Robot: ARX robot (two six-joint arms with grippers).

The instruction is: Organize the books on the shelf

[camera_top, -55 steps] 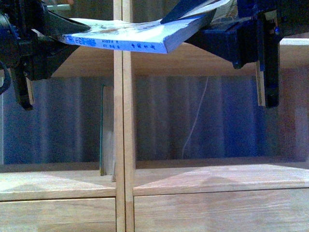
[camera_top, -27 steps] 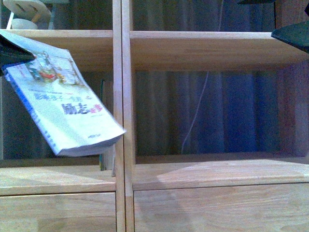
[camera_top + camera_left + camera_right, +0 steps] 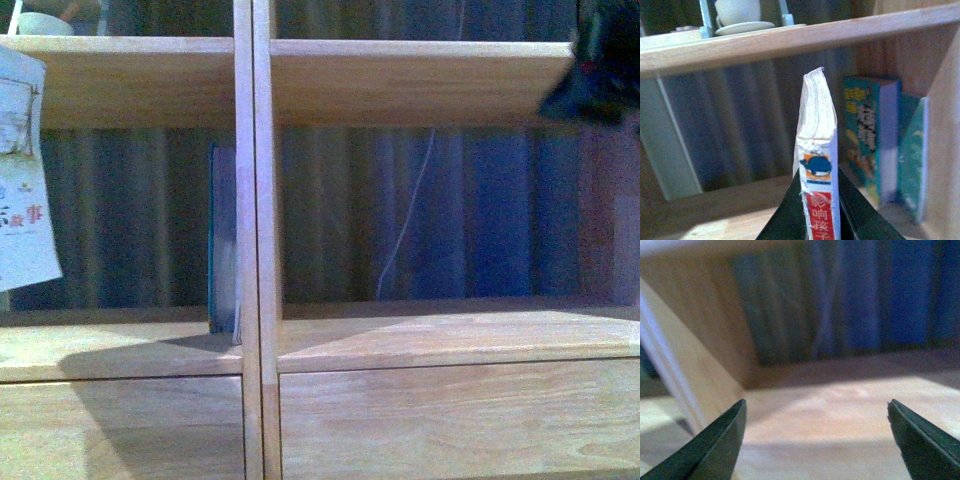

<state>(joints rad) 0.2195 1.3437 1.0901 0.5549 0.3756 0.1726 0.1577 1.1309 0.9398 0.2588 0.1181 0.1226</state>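
Observation:
My left gripper (image 3: 819, 172) is shut on the pale white-grey paperback (image 3: 816, 145), holding it upright by its reddish-white spine in front of the shelf's left compartment. In the front view only the paperback's cover (image 3: 25, 190) shows, at the far left edge. A dark teal book (image 3: 222, 240) stands against the shelf's centre divider (image 3: 255, 200). The left wrist view shows it as a thin teal book (image 3: 914, 150) with a thicker teal-covered one (image 3: 870, 135) beside it. My right gripper (image 3: 816, 407) is open and holds nothing, over the right compartment's board (image 3: 840, 385); part of it shows dark at the top right (image 3: 600, 75).
A white cup on a saucer (image 3: 740, 15) sits on the board above the left compartment and is also seen as a cup (image 3: 40, 22) in the front view. Plain drawer fronts (image 3: 450, 420) lie below. A thin white cord (image 3: 405, 230) hangs behind the right compartment.
The paperback has swung from flat between both grippers to tilted, then upright, and has moved left to the frame's edge. The right gripper has let go and now sits at the top right.

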